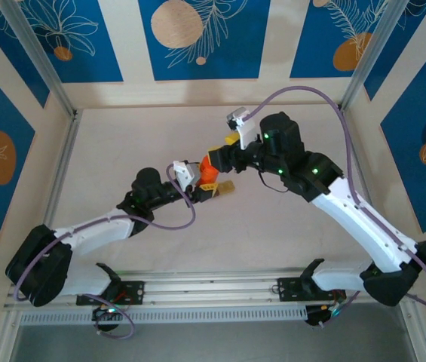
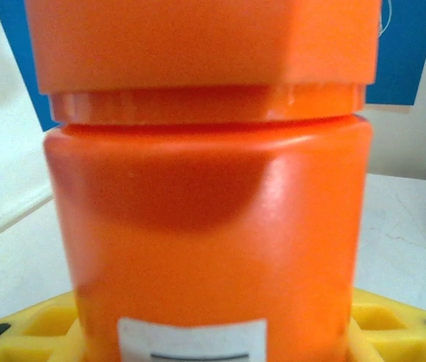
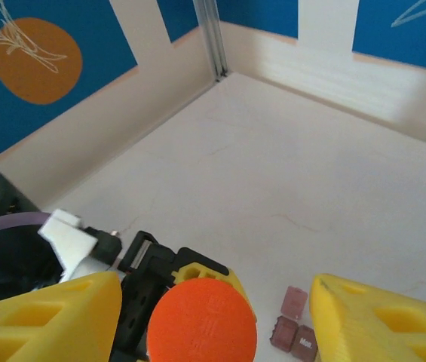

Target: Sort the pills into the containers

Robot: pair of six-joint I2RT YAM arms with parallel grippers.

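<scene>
An orange cylindrical bottle point(image 2: 205, 226) with an orange cap point(image 3: 201, 323) is upright, and my left gripper point(image 2: 213, 335) is shut on its lower body; its yellow fingers point(image 2: 39, 328) show at either side. From above, my right gripper point(image 3: 214, 313) hangs open over the cap, one yellow finger on each side with a gap to both. In the top view the bottle point(image 1: 209, 173) is held in the air over mid-table between the left gripper point(image 1: 200, 186) and the right gripper point(image 1: 230, 154). The containers point(image 3: 292, 332), small reddish-brown cells, lie on the table just right of the bottle; from the top the containers point(image 1: 225, 188) look tan. The pills are hidden.
The white table point(image 1: 160, 136) is walled by low cream boards and aluminium posts point(image 3: 211, 38) at the corners. Purple cables point(image 1: 303, 92) loop from both arms. Open floor lies behind and to both sides of the bottle.
</scene>
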